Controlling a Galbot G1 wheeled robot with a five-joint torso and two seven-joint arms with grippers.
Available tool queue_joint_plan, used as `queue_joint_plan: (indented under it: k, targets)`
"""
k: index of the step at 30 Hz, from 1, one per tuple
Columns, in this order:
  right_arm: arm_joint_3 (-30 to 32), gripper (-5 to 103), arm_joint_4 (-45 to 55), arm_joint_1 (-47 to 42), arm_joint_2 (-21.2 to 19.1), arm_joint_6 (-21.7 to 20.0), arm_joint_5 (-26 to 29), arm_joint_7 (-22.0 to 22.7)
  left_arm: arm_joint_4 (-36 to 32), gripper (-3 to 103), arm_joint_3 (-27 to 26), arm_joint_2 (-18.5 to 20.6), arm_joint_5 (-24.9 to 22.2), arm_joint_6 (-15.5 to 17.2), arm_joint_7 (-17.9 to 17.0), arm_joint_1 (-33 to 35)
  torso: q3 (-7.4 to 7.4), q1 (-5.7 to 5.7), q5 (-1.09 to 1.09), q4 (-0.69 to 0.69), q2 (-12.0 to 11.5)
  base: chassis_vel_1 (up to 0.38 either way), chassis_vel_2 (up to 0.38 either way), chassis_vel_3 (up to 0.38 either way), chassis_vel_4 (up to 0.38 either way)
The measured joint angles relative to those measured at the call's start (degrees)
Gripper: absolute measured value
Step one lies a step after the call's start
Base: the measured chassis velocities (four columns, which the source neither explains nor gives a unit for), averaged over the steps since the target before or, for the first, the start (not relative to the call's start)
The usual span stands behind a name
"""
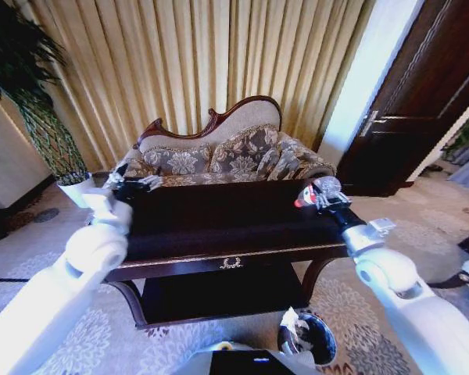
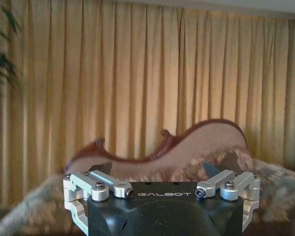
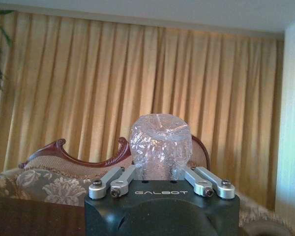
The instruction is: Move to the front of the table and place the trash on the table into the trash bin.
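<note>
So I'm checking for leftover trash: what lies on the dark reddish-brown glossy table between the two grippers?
Nothing: in the head view the dark glossy table is bare between the left gripper and the right gripper, which holds a clear crumpled plastic bottle.

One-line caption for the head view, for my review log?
Right end effector holds a clear plastic bottle above the dark table; left end effector open at its far-left corner; trash bin below.
</note>
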Motion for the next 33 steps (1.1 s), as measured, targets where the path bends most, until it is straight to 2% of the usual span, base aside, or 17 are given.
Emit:
queue_joint_plan:
  k: [1,2,4,6,8,13,20,27,33]
  targets:
    - [0.0,21,0.0,0.0,0.0,0.0,0.0,0.0,0.0,100,0.0,0.0,0.0,0.0,0.0,0.0,0.0,0.0,0.0,0.0,0.0,0.0,0.0,0.0,0.0]
    - [2.0,21,3.2,-2.4,-0.3,-1.6,3.8,2.1,-1.9,100,-5.2,-2.4,0.6,0.9,3.6,6.4,0.0,0.0,-0.02,0.04,0.0,0.0,0.0,0.0,0.0]
    - [3.4,21,6.1,-4.7,0.1,-2.7,6.8,3.8,-3.3,100,-9.3,-5.1,2.3,0.9,6.2,11.8,0.0,-0.01,-0.03,0.06,0.0,0.0,0.0,0.0,0.0]
    - [3.6,21,6.9,-5.3,0.3,-3.0,7.6,4.2,-3.6,100,-10.3,-6.0,3.0,0.8,6.6,13.1,-0.01,-0.01,-0.04,0.05,0.0,0.0,0.0,0.0,0.0]
    - [4.3,21,9.2,-7.6,1.6,-3.6,9.0,5.2,-5.0,100,-13.5,-9.2,5.6,0.4,7.5,17.0,0.0,-0.01,-0.03,0.03,0.0,0.0,0.0,0.0,0.0]
    - [4.3,21,12.0,-10.6,4.0,-3.9,8.5,5.8,-8.6,100,-16.5,-12.0,7.0,0.8,8.7,20.9,0.0,-0.01,0.0,0.02,0.0,0.0,0.0,0.0,0.0]
    - [3.5,21,12.8,-13.0,5.5,-3.9,5.0,5.8,-9.5,100,-18.5,-14.2,8.8,1.4,11.1,25.2,0.01,-0.01,-0.02,0.02,0.0,0.0,0.0,0.0,0.0]
    - [4.6,21,12.3,-14.1,5.5,-3.8,4.3,5.8,-9.4,100,-21.3,-14.8,9.9,1.2,14.4,28.7,0.01,0.0,-0.01,0.04,0.0,0.03,-0.024,-0.032,0.021]
    - [5.3,21,12.4,-14.6,6.3,-3.5,4.0,5.7,-9.4,100,-22.8,-14.3,9.9,0.9,14.8,29.5,0.01,0.01,-0.02,0.03,0.0,0.133,-0.125,-0.121,0.129]
